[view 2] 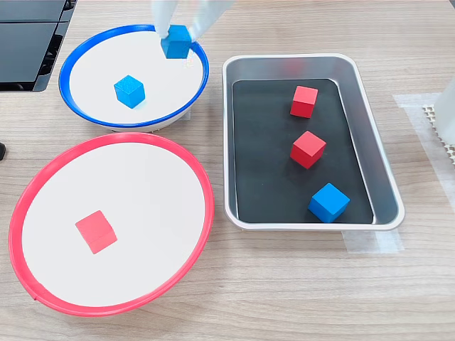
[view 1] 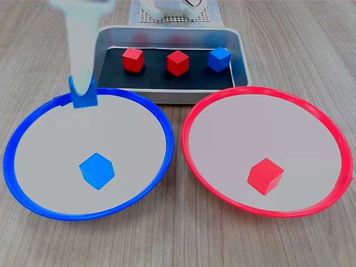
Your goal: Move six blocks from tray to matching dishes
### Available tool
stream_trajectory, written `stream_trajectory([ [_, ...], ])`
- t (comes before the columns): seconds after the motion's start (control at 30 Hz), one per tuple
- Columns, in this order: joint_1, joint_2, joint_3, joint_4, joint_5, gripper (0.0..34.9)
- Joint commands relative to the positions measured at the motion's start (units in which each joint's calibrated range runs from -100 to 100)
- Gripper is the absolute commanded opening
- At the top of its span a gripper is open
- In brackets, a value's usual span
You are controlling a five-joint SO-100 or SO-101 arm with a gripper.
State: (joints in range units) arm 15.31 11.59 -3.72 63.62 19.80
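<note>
My gripper [view 1: 83, 92] hangs over the far rim of the blue-rimmed dish [view 1: 83, 216], shut on a blue block [view 1: 84, 97]. The second exterior view shows the same held block [view 2: 176, 41] between my white fingers [view 2: 162, 20] above the blue dish [view 2: 62, 74]. One blue block [view 1: 97, 170] lies inside that dish. The red-rimmed dish [view 1: 278, 213] holds one red block [view 1: 265, 175]. In the silver tray [view 1: 167, 95] sit two red blocks [view 1: 133, 59] [view 1: 177, 62] and one blue block [view 1: 219, 58].
The arm's white base [view 1: 172, 8] stands behind the tray in the first exterior view. In the second exterior view a black device [view 2: 28, 42] lies at the top left, and a white mesh mat [view 2: 442, 124] at the right edge. Both dishes sit side by side, close to the tray.
</note>
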Motion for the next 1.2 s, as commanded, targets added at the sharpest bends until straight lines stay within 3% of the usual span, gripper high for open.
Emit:
stream_trajectory([
  [0.0,1.21,5.25,-2.79,-8.28,0.24,8.2],
  [0.07,1.02,6.61,-2.52,-10.01,1.37,17.7],
  [0.1,0.83,6.79,-2.06,-11.00,1.61,20.7],
  [0.17,0.74,6.10,-1.15,-11.74,1.76,22.0],
  [0.23,0.74,3.89,0.12,-11.08,2.05,19.7],
  [0.27,0.74,2.01,1.13,-10.01,2.30,14.3],
  [0.3,0.74,-1.32,3.13,-7.95,2.78,1.6],
  [0.33,0.83,-4.47,4.86,-4.40,3.47,0.3],
  [0.4,2.05,-12.15,8.95,6.09,5.32,0.2],
  [0.5,4.78,-22.04,19.42,14.34,7.57,0.2],
  [0.67,7.98,-35.77,44.46,9.30,9.23,0.6],
  [0.77,8.17,-39.01,52.74,4.52,9.04,8.5],
  [0.87,7.23,-39.70,55.75,1.22,7.62,18.6],
  [0.9,6.95,-39.70,56.20,-0.68,6.20,19.9],
  [0.97,6.67,-39.70,57.02,-3.57,2.34,19.4],
  [1.03,6.38,-39.61,57.11,-4.56,-2.64,14.1],
  [1.17,6.10,-39.36,57.93,-4.48,-6.74,10.6],
])
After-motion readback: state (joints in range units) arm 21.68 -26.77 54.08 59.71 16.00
